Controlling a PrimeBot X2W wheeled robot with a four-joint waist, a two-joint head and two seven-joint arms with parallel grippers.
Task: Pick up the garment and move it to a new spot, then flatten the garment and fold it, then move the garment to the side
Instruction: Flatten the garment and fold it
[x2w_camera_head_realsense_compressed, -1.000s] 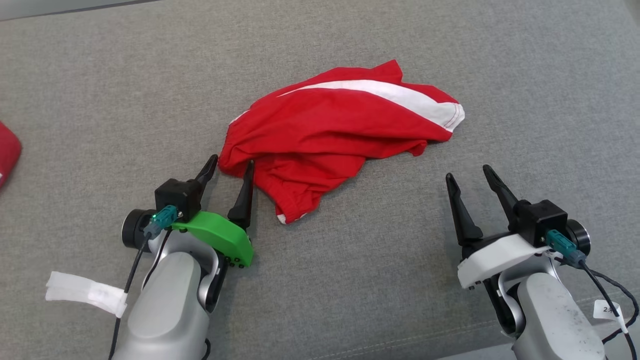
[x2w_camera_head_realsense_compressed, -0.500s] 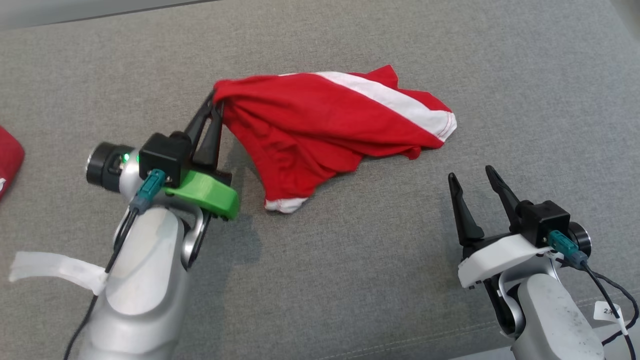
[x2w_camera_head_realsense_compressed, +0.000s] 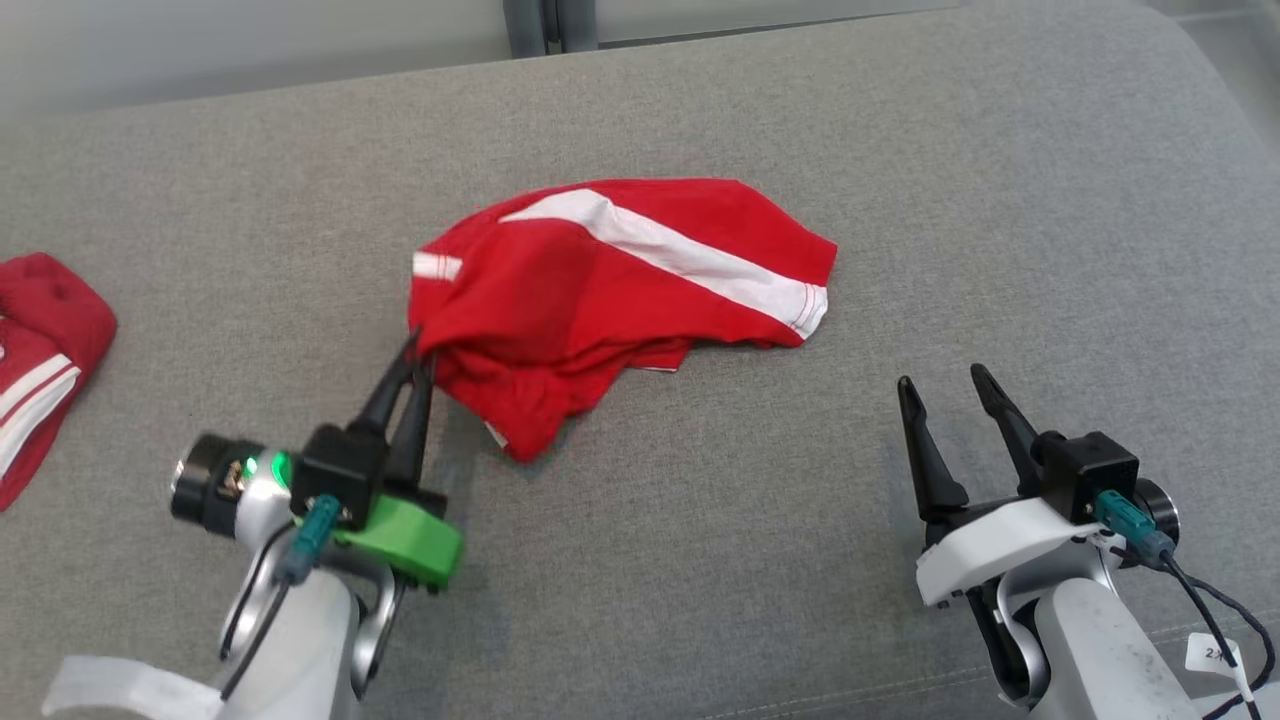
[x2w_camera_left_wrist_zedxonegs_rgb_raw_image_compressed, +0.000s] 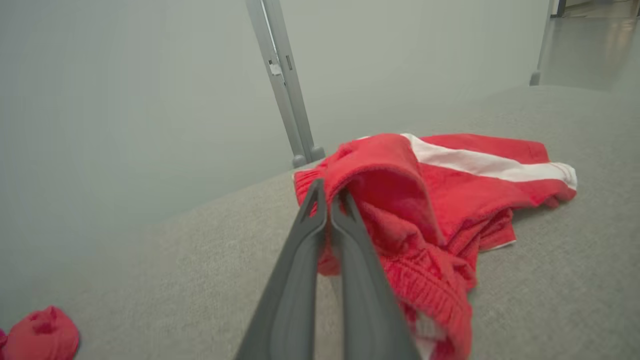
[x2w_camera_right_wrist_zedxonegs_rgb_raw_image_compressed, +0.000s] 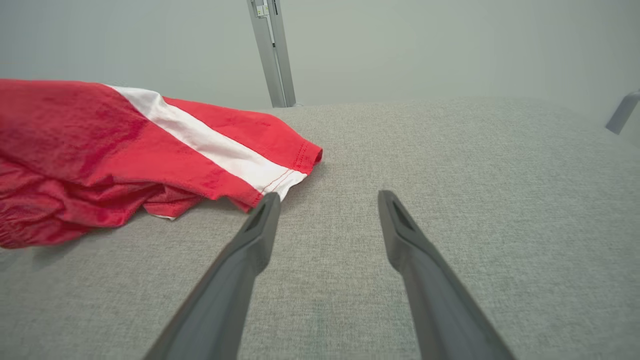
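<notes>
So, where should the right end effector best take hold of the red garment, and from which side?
Likely the hemmed corner of the garment where the white stripe ends, coming low from the robot's right. It lies flat and juts toward the open right end effector, opposite the bunched edge that the left end effector pinches.

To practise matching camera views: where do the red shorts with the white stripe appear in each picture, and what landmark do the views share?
Head view: red shorts at centre on the grey cushion, left gripper shut on their near-left edge.
Left wrist view: centre to right, pinched at the fingertips.
Right wrist view: upper left, beside the open right gripper.
Shared landmark: the grey metal post behind the cushion, at each view's top.
</notes>
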